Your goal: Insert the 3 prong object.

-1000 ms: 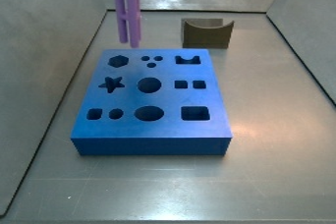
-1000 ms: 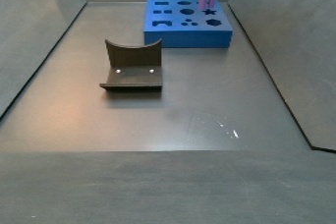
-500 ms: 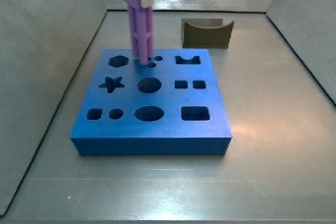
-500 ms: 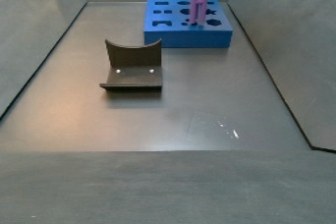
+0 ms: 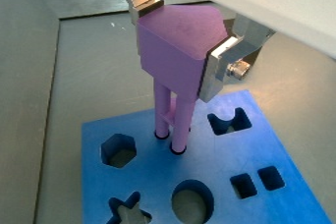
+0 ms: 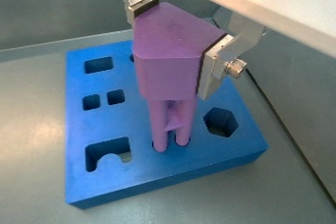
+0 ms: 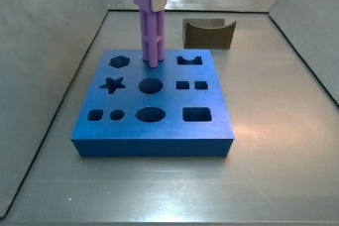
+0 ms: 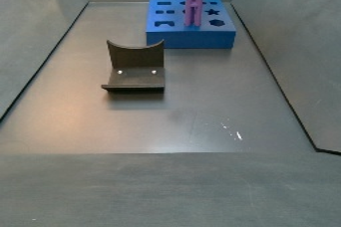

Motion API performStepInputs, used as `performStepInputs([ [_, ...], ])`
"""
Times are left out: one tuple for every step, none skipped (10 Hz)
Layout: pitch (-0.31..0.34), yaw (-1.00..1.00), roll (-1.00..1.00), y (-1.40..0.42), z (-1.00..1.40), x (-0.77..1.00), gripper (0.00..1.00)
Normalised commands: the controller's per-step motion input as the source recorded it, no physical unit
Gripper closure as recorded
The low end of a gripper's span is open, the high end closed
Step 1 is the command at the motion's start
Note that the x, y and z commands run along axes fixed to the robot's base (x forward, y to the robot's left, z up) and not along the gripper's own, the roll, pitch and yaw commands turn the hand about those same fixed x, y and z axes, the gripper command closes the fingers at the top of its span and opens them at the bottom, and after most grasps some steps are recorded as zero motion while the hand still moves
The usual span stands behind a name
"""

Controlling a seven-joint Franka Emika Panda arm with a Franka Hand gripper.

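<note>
The purple 3 prong object (image 7: pixel 151 27) stands upright, its rods reaching down to the blue block (image 7: pixel 153 131) at the small round holes near the far edge. My gripper (image 5: pixel 184 39) is shut on its wedge-shaped top; silver fingers (image 6: pixel 217 63) clamp both sides in both wrist views. The prong tips (image 5: pixel 171 140) touch or enter the block's top; how deep is not clear. In a side view the object (image 8: pixel 194 0) rises from the block (image 8: pixel 189 38) at the far end of the floor.
The block has several shaped holes: a star (image 7: pixel 114 84), a circle (image 7: pixel 151 86), squares (image 7: pixel 196 115) and a hexagon (image 5: pixel 118 150). A dark brown curved block (image 8: pixel 135 67) stands on the grey floor apart from the blue block. Grey walls enclose the floor.
The gripper has carried the 3 prong object slightly rightward over the blue block and lowered it, from near the hexagon hole to the small round holes.
</note>
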Motion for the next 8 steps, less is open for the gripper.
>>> performStepInputs([
  [-0.206, -0.36, 0.0, -0.05, -0.71, 0.0, 1.0],
  [-0.209, -0.31, -0.02, -0.04, -0.69, -0.01, 1.0],
  [-0.163, -0.27, 0.0, -0.02, -0.63, 0.02, 1.0],
  [-0.109, -0.23, 0.04, -0.06, -0.56, 0.1, 1.0],
  [-0.036, -0.11, 0.1, -0.08, -0.49, 0.16, 1.0],
  [0.0, -0.02, 0.15, -0.1, -0.35, 0.04, 1.0],
  [-0.043, 0.0, 0.0, 0.0, 0.0, 0.0, 1.0],
  [0.0, 0.0, 0.0, 0.0, 0.0, 0.0, 1.0],
])
